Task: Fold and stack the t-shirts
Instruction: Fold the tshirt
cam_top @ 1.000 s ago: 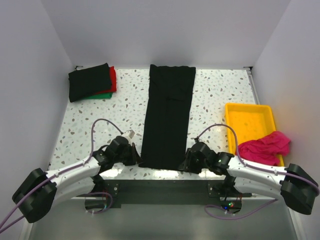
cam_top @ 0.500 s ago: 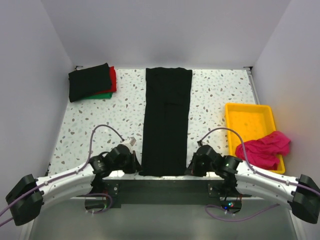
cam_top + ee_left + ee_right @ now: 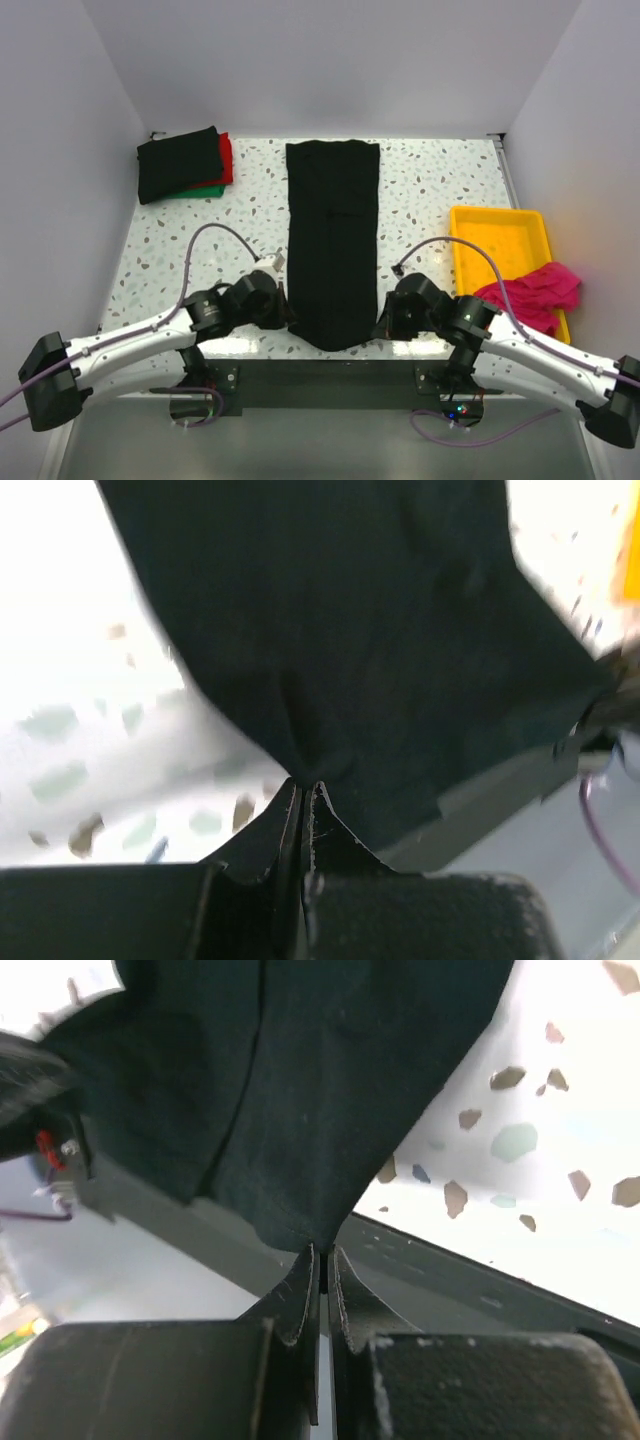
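The left gripper (image 3: 305, 785) and right gripper (image 3: 322, 1250) now clamp the near corners of the black shirt (image 3: 333, 240) — its hem newly gathered and lifted — so the lengthwise fold can probably start.

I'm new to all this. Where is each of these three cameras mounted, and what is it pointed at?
Top camera: fixed above and behind the arms, looking down on the table; the left arm and right arm reach toward the black t-shirt.
Left wrist camera: rides the left wrist, looking along the left fingers, pinched shut on the shirt's near edge.
Right wrist camera: rides the right wrist, looking along the right fingers, likewise pinched shut on that edge.
Shared: both wrist views show the same black t-shirt and speckled table.
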{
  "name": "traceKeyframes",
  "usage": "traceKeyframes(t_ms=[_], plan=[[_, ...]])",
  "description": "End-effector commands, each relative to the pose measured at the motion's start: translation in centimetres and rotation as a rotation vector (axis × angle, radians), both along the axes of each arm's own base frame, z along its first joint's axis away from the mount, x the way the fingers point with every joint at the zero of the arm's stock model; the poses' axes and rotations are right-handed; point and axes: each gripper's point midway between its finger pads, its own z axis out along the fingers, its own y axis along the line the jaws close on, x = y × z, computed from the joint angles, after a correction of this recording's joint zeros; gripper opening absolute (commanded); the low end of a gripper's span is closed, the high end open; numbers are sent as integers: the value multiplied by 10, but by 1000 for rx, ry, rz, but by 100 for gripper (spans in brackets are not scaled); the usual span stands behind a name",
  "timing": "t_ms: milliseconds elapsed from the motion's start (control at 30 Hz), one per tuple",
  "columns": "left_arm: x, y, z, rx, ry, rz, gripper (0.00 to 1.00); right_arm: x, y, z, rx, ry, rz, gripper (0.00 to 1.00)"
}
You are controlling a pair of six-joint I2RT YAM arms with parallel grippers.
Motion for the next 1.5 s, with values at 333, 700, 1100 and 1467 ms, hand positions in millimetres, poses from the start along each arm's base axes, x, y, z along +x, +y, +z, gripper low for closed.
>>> traceKeyframes(t_ms=[333,700,1100,1467], plan=[[206,-43,64,-36,-191,207,0,215,12,57,-101,-224,-196,0],[328,-27,40,3,-148,387,0,336,-11,17,-41,-124,-322,0],[369,5,11,28,-128,421,0,378,-20,4,-51,-126,-344,0],[390,21,62,-21,-245,418,50,395,-30,21,-65,-179,-325,37]])
